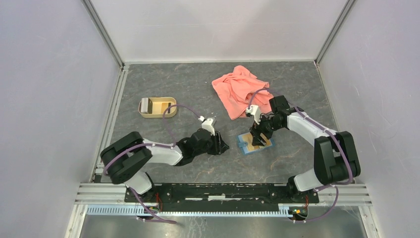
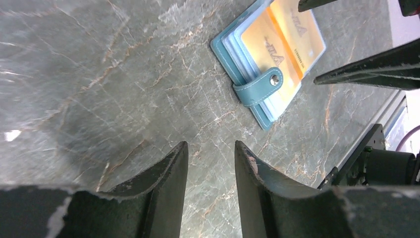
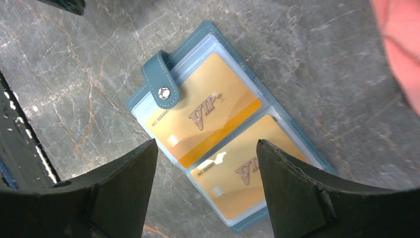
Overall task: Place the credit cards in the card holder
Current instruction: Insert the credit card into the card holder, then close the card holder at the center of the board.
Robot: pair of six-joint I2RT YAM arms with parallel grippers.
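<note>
Grey desk [image 1: 173, 79] is carrying the open card holder [image 3: 157, 74], two credit cards [image 3: 208, 111] sleeved, under your wide-open, empty right tool [image 3: 205, 146]. Your left tool [image 2: 210, 145] is moving, narrowly parted, empty. You are likely handling light, stiff, slick cards, so pinch their edges.

Grey marbled desk [image 1: 198, 84] carries an open teal card holder [image 1: 244, 145], a pink cloth [image 1: 237, 89] and a tan tray [image 1: 158, 116], each apart

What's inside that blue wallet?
Two gold VIP cards sit in clear sleeves of the open wallet; its snap strap covers one card's corner. Any sleeves beneath them are hidden.
</note>
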